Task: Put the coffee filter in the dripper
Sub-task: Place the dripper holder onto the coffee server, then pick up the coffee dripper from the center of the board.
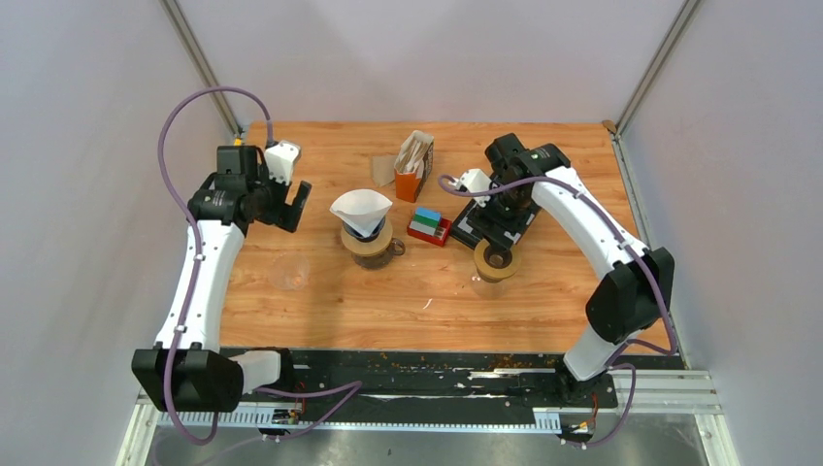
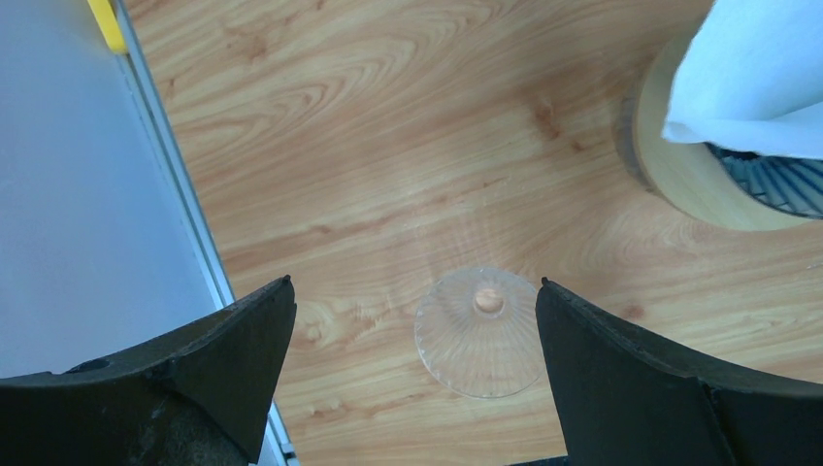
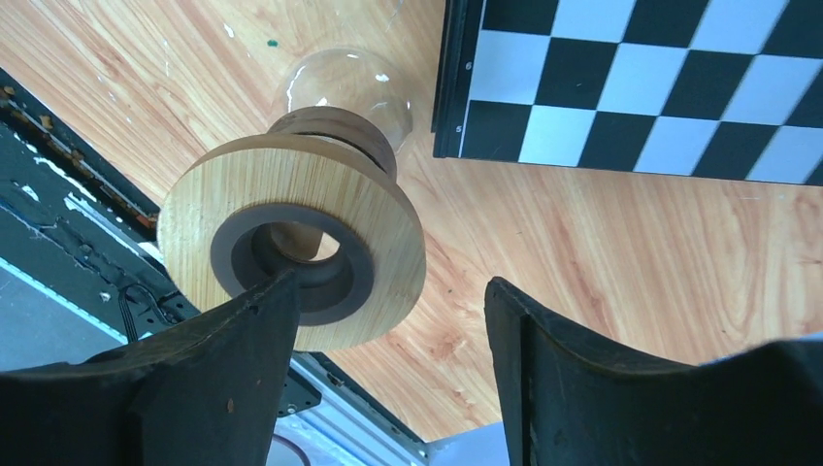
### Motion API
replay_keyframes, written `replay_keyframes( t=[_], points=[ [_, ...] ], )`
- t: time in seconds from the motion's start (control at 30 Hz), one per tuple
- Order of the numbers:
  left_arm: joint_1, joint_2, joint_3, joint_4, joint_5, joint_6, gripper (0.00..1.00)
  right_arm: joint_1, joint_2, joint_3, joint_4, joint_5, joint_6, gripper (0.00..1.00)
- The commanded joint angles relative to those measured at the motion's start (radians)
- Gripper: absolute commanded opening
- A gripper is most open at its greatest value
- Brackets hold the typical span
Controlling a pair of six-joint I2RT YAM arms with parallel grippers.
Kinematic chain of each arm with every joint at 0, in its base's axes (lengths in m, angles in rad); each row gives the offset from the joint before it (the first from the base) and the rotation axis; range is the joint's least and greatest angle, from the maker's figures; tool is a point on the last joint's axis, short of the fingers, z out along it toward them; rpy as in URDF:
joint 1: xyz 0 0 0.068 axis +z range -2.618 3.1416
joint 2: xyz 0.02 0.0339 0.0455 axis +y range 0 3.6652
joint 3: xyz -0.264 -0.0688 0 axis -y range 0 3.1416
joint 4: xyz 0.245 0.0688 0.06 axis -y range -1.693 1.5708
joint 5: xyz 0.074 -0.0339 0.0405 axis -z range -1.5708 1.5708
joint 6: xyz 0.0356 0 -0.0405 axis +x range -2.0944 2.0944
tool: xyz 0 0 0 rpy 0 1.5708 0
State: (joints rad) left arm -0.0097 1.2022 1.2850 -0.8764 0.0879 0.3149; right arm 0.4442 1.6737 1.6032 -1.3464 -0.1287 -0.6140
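White filter (image 1: 361, 207) sits mouth up in the wood-collared dripper (image 1: 373, 243) at mid desk (image 1: 330, 311) in the top view, with the left claw (image 1: 289, 214) to its left and the right claw (image 1: 493, 225) to its right, near a wooden ring (image 1: 496, 260). Left wrist: claw spread wide and empty, a clear ribbed glass (image 2: 480, 332) on the desk below the gap. Right wrist: claw wide open, holding nothing; the ring tops a glass flask (image 3: 345, 87) beside a checkered board (image 3: 660, 87).
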Motion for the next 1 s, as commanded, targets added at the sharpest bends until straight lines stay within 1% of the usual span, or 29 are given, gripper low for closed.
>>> replay_keyframes(
  t=[0.0,0.17,0.3,0.33,0.5,0.73,0.97],
  points=[
    [0.06,0.026,-0.016,-0.047,-0.03,0.057,1.0,-0.002,-0.097,0.091,0.002,-0.025,0.015,0.7],
    [0.141,0.062,-0.052,-0.101,-0.01,0.137,0.99,-0.003,-0.169,0.098,0.041,-0.055,0.033,0.7],
    [0.195,0.11,-0.087,-0.13,0.024,0.2,0.93,-0.002,-0.215,0.071,0.081,-0.069,0.046,0.69],
    [0.203,0.126,-0.095,-0.133,0.037,0.209,0.9,-0.002,-0.225,0.067,0.086,-0.074,0.051,0.69],
    [0.209,0.214,-0.128,-0.132,0.081,0.228,0.81,-0.002,-0.246,0.041,0.094,-0.097,0.059,0.68],
    [0.209,0.33,-0.152,-0.119,0.133,0.235,0.64,-0.002,-0.27,-0.002,0.109,-0.093,0.06,0.66],
    [0.211,0.388,-0.162,-0.12,0.159,0.241,0.42,-0.002,-0.267,-0.011,0.115,-0.095,0.065,0.63]
  ],
)
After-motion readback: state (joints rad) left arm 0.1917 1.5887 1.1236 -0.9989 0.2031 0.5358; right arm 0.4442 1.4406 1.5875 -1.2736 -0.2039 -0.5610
